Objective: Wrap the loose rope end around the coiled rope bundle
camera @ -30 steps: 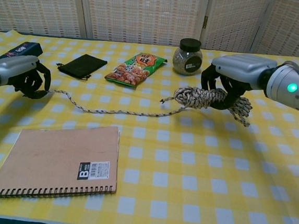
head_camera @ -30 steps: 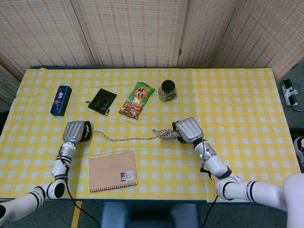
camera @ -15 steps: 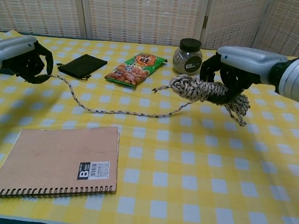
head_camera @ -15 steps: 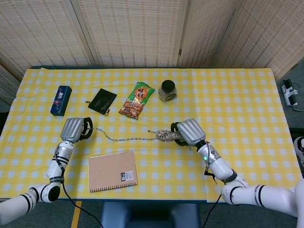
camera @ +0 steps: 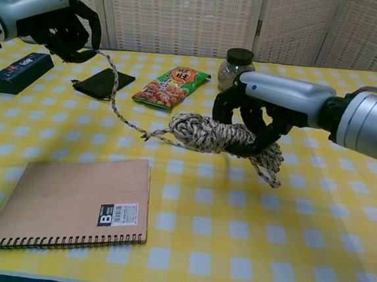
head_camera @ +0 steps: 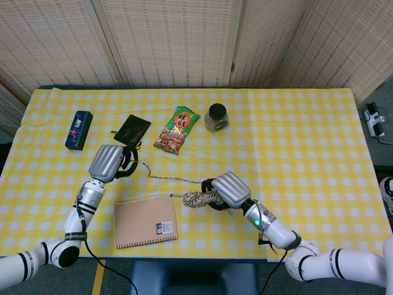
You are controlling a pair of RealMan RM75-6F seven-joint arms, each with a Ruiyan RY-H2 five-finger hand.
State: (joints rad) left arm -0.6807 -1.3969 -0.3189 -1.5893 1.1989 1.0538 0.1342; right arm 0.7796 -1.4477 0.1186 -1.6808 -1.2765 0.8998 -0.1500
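Head view shows our right hand (head_camera: 229, 189) closed around the coiled rope bundle (head_camera: 201, 199), which we hold above the yellow checked tablecloth (head_camera: 307, 141), near the front middle of the table. Our left hand (head_camera: 109, 163) is closed on the loose rope end (head_camera: 167, 179), and the line runs from it to the near end of the bundle. We judge that the bundle is lifted so that the free line can pass under and around it, and that the left hand is raised high to keep the line off the cloth.

In the chest view the bundle (camera: 206, 132) is a thick twist of speckled cream and brown braided cord, rough looking, with some short loops hanging below the right hand (camera: 263, 114). The loose end (camera: 116, 94) hangs slack from the left hand (camera: 57, 20). No turn around the bundle is visible yet.

On the cloth lie a spiral notebook (head_camera: 145, 221) with a plain brown card cover, a black pouch (head_camera: 132, 130), a glossy snack bag (head_camera: 177, 129), a small jar (head_camera: 216, 117) and a dark blue box (head_camera: 78, 129).
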